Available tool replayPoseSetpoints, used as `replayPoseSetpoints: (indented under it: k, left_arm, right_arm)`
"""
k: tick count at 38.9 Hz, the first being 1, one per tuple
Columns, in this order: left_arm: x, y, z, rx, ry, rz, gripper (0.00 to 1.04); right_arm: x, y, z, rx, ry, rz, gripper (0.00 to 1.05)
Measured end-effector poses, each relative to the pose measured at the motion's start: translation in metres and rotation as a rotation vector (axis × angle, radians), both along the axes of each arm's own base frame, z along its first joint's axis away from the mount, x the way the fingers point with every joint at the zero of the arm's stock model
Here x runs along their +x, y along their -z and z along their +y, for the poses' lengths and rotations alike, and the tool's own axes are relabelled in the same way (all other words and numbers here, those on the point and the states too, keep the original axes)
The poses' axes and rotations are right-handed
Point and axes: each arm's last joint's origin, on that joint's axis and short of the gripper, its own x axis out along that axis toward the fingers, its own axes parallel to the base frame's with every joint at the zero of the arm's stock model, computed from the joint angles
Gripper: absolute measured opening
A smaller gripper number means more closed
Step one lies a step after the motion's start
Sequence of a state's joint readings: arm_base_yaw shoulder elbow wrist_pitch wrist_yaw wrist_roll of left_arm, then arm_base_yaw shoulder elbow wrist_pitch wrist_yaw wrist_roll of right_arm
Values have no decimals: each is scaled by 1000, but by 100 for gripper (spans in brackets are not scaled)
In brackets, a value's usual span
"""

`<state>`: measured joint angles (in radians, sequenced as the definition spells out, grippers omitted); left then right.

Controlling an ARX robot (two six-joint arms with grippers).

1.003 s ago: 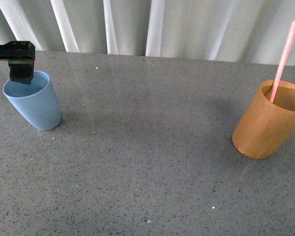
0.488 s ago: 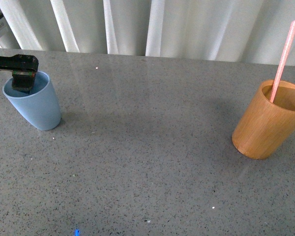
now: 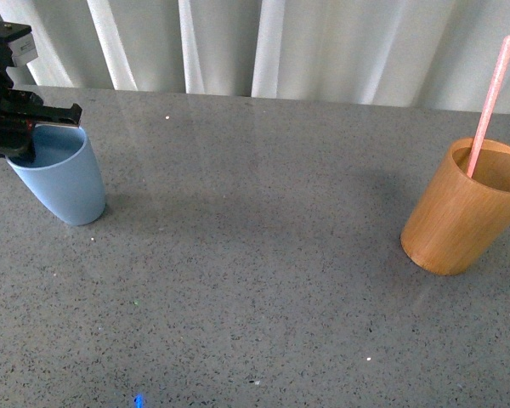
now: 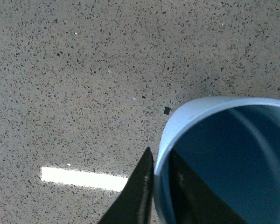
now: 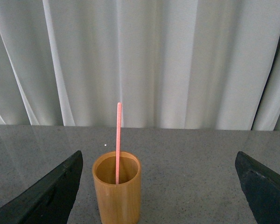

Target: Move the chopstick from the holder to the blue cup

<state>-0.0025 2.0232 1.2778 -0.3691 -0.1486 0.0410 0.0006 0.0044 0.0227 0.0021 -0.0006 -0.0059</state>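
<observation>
Nearest the camera, the grey speckled counter (image 3: pixel 255 297) was bare apart from 1 tiny blue speck (image 3: pixel 138 400) at its near edge. Next back, 1 holder (image 3: pixel 459 221), orange-brown wood, stood upright close to the counter's right edge. 1 chopstick (image 3: pixel 490 93), pale pink, stood in the holder, lower end inside, leaning on the rim and sticking well up above it. So the chopstick was in the holder, not in the cup. About as far back, near the left edge and well apart from the holder, stood 1 blue cup (image 3: pixel 64 187), upright, with nothing visible inside it. There were 2 grippers in all, only 1 of them in the front view. The left gripper (image 4: pixel 159 158) was at the cup's rim on the side toward the counter's left edge. The left wrist view showed 1 finger (image 4: pixel 139 191) outside the wall and 1 inside, both against it, jaws pinched on the cup wall. The same view showed 1 bright light strip (image 4: pixel 84 175) reflected on the counter beside the cup. The right gripper (image 5: pixel 158 154) appeared only in its own wrist view. Its 2 dark fingers were spread wide apart, holding nothing, with the holder and chopstick seen between them and well clear of both. Farthest back, 1 white pleated curtain (image 3: pixel 323 42) hung along the counter's far edge.
</observation>
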Motion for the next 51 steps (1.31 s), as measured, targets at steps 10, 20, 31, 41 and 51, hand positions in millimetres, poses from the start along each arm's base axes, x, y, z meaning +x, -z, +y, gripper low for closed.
replayPoseSetpoints:
  k: [10,20,31,41,51]
  left_arm:
    - [-5,-10,-15,-29,58,4,4]
    - [-26,-61,-74,-153,250,-66,4]
    - [-62,-68,-177,-204,516,-108,4]
    - [-57,-22,-203,-184,519,-17,4]
    - [-44,-11,-216,-175,513,-38,4]
  right_arm:
    - [0,0,0,0,0,0,95]
    - [0,0,0,0,0,0,95]
    - [0,0,0,0,0,0,95]
    - [0,0,0,0,0,0,95]
    - [0,0,0,0,0,0,95]
